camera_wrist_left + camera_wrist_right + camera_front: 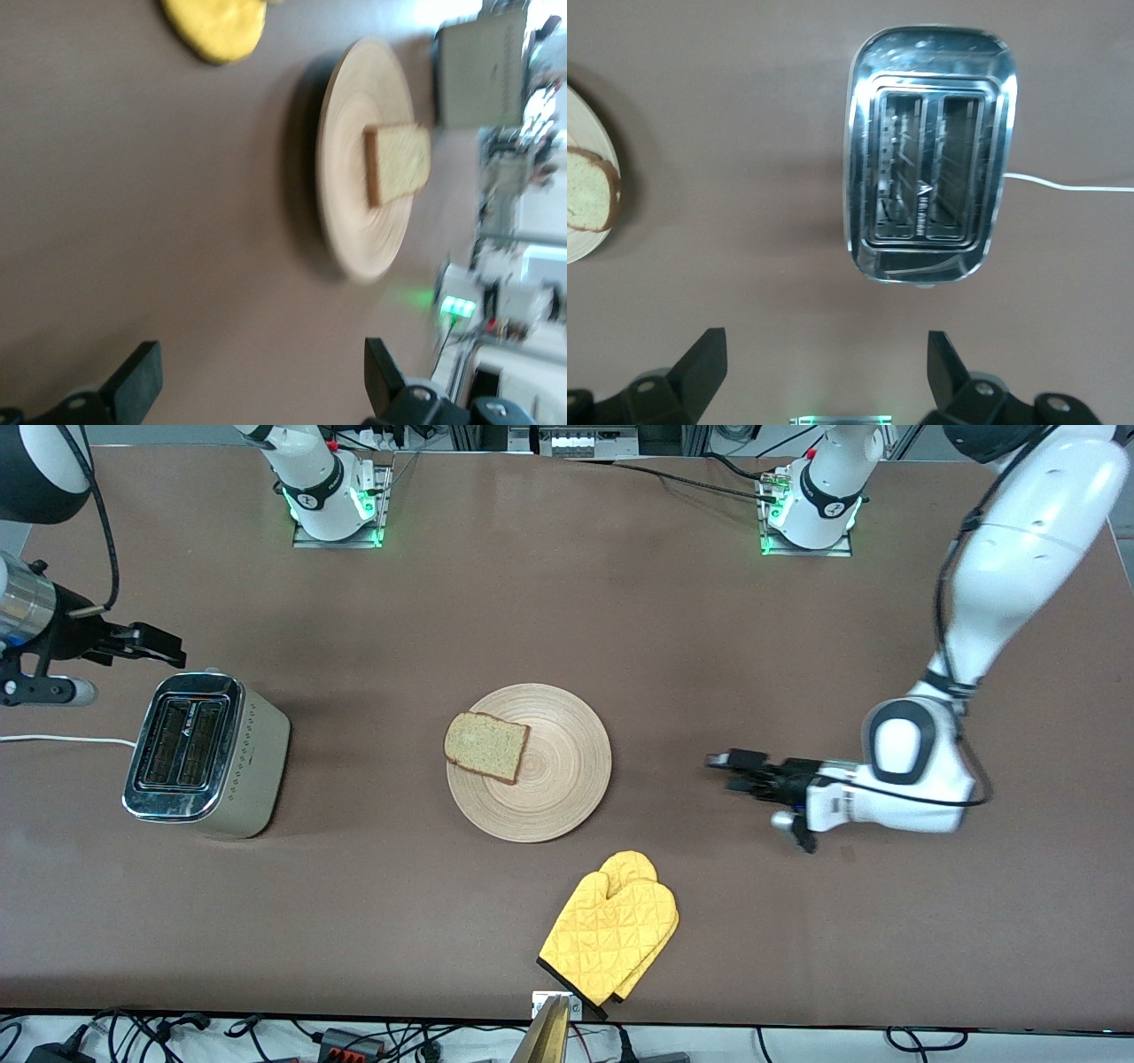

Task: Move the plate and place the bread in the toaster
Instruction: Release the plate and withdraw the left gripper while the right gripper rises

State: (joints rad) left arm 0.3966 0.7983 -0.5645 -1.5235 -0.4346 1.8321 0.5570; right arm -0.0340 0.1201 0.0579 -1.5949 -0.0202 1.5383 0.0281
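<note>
The round wooden plate [567, 779] lies at the table's middle, with the bread slice [485, 746] on its part toward the right arm's end. The chrome-topped toaster [204, 755] stands at the right arm's end, both slots empty. My left gripper [722, 772] is open and empty, low over bare table beside the plate, toward the left arm's end. The left wrist view shows its fingers [142, 385] wide apart, facing the plate [350, 133] and bread [399, 161]. My right gripper [173, 651] is open and empty, up in the air beside the toaster [930, 155].
A yellow oven mitt [611, 926] lies near the table's front edge, nearer to the front camera than the plate. The toaster's white cord [62, 740] runs off the right arm's end of the table. The arm bases stand along the back edge.
</note>
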